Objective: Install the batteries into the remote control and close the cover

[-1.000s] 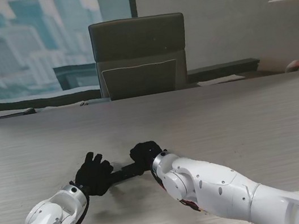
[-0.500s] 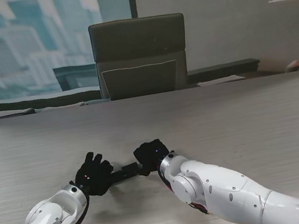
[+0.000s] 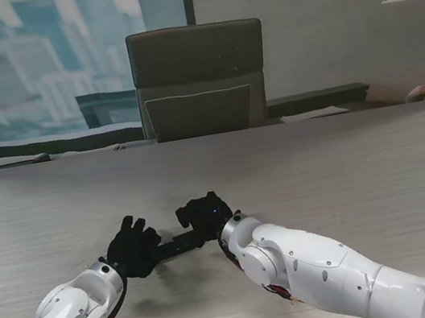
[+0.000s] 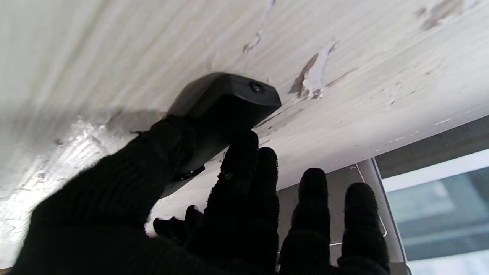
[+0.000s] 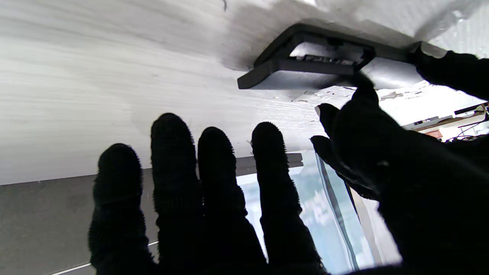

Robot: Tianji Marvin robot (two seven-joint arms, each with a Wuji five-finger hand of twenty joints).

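The remote (image 3: 179, 244) lies on the desk (image 3: 343, 161) between both hands. Left robot hand (image 3: 133, 246) clamps one end; right robot hand (image 3: 206, 217) hovers, fingers apart. Light, rigid, smooth plastic: probably slippery, so grip the long edges.

Remote (image 3: 176, 245) and both hands crowd the near centre; table (image 3: 342, 153) lies bare left, right and far.
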